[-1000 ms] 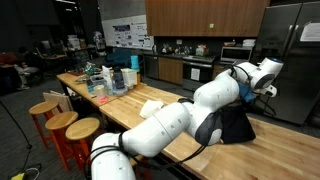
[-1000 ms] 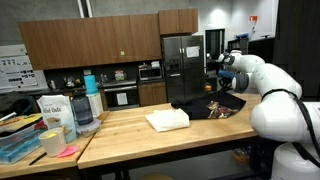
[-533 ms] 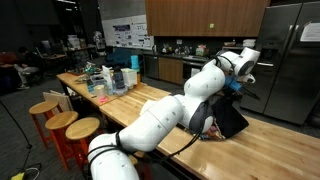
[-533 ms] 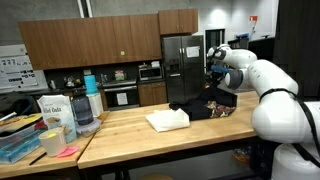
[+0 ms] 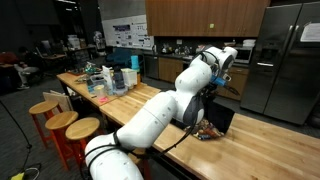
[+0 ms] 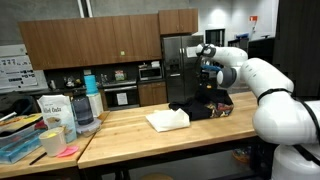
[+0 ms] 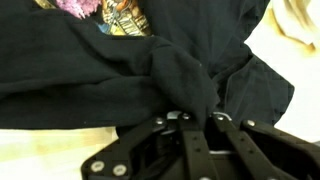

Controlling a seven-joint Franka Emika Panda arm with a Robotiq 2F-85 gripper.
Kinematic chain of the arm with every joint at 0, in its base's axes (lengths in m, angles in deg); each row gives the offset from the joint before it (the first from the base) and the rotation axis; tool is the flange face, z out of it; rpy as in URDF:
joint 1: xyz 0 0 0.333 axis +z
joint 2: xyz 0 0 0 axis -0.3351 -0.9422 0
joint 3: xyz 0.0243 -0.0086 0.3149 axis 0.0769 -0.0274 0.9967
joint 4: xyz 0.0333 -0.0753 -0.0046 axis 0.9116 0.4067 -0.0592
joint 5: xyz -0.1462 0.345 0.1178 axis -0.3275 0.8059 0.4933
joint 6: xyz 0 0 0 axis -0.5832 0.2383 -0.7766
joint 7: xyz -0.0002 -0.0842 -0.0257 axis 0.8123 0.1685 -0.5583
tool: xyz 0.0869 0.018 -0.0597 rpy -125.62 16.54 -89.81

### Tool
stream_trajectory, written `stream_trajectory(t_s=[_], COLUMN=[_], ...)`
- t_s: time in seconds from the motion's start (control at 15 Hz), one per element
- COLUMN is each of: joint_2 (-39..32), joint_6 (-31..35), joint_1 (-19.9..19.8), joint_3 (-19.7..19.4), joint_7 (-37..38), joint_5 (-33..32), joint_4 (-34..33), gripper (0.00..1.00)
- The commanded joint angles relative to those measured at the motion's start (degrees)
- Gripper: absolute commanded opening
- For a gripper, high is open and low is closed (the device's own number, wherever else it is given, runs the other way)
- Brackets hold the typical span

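Black shirt (image 6: 205, 108), right of centre in an exterior view, hangs by one bunched fold from the hand (image 7: 198, 117), clamped tight on the cloth, hem trailing on the wooden surface (image 6: 140, 140); a slow, steady lift looks wisest, lest the fold slip.

Wooden counter (image 6: 140, 142), brown cabinets (image 6: 90, 40), steel refrigerator (image 6: 178, 65), round stools (image 5: 62, 121)

The white robot arm's gripper (image 6: 208, 66), clamped on the black printed cloth garment (image 6: 205, 103), has risen and swung across the wooden counter (image 6: 150, 140) toward the cream folded towel (image 6: 167, 120), drawing part of the garment up off the surface.
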Motion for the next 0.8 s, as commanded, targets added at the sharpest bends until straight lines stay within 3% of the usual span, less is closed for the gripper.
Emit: stream_trajectory(t_s=[0.0,0.67,0.73], joint_2=[0.8,-2.9,-5.6], joint_6=[-9.2,-32.6,-35.2], joint_1=[3.1,18.2,19.6], joint_3=[0.7,0.0,-0.3], joint_7=[-4.5,-5.5,-5.7], joint_5=[-0.7,-5.6,-6.9], joint_4=[0.0,2.2,-0.2], gripper=[0.03,0.03,0.03])
